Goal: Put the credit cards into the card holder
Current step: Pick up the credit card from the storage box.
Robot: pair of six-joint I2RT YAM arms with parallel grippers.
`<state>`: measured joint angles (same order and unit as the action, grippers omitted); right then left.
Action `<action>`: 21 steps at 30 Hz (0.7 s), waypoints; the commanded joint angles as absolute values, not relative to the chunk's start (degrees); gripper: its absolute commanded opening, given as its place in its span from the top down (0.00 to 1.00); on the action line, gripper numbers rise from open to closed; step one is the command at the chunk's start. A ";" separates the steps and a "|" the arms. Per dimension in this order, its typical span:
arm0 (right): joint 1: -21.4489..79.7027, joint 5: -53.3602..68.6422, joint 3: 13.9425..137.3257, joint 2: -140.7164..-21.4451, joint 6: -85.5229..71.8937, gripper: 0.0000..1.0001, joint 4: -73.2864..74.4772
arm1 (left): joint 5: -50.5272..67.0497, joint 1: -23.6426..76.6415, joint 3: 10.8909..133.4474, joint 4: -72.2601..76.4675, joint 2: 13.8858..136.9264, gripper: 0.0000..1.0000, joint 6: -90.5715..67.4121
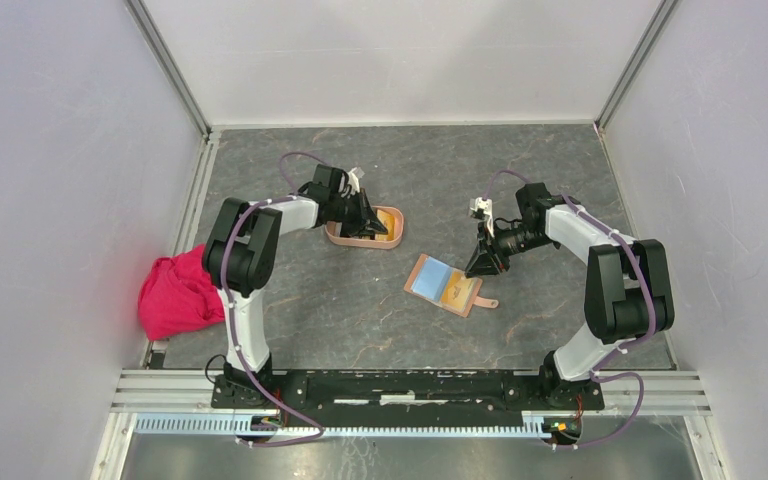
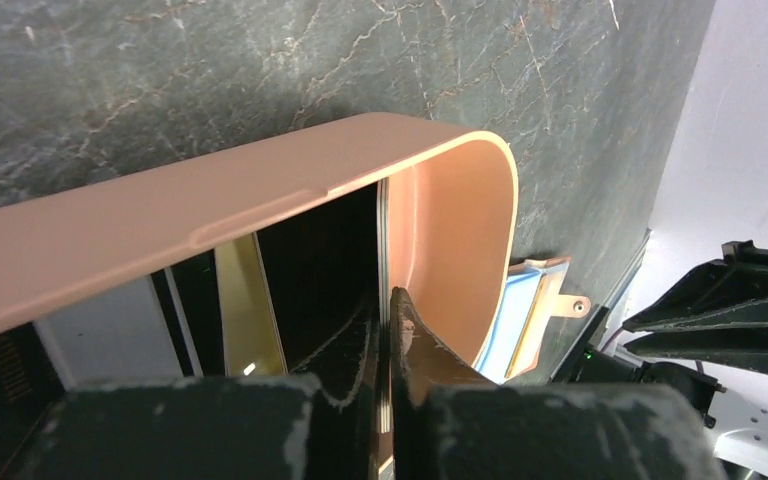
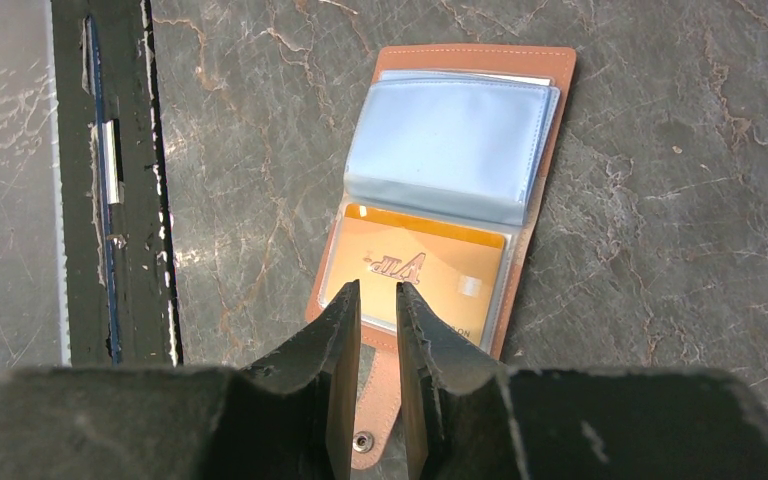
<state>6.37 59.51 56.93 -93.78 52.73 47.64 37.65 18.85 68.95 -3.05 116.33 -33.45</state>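
left pincer (image 2: 384, 300) is pinching a card (image 2: 383, 230) edge-on inside the pink box; best be easing it straight up, clear of the rim (image 2: 495, 160) ahead of the pincer, before releasing.

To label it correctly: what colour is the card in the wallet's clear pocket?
Orange; the card shows best in the right wrist view.

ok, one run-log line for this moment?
left end effector: shut on upright card in pink box | right end effector: slightly open, empty, over orange card in open wallet
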 commanded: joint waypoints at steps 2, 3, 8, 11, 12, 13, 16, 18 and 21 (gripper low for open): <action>6.55 61.03 57.83 -91.94 54.32 0.75 48.45 | 34.34 18.98 70.06 -5.03 112.52 0.98 -29.62; 6.54 61.10 57.83 -91.99 54.40 0.75 48.49 | 34.09 18.98 69.94 -5.07 111.98 0.98 -29.28; 6.50 61.17 57.69 -91.75 54.71 0.75 48.68 | 34.04 18.74 68.54 -3.03 108.69 0.98 -27.73; 6.56 61.17 57.61 -91.35 54.93 0.75 48.44 | 34.55 18.48 67.31 -0.94 106.80 0.97 -26.57; 6.58 61.17 57.55 -91.21 54.84 0.75 48.27 | 34.52 18.46 66.92 -0.40 106.36 0.97 -26.10; 6.51 61.17 57.43 -91.10 54.84 0.75 48.14 | 34.68 18.41 66.70 -0.26 106.09 0.94 -25.69; 6.56 61.08 57.34 -90.96 54.67 0.75 47.90 | 33.01 18.46 68.79 -4.35 106.29 0.89 -24.05; 6.56 61.07 57.35 -91.02 54.60 0.75 47.76 | 30.21 18.52 70.79 -9.87 106.97 0.89 -23.04; 6.53 61.14 57.46 -91.19 54.53 0.75 47.81 | 25.23 19.08 72.81 -15.69 107.22 0.89 -21.63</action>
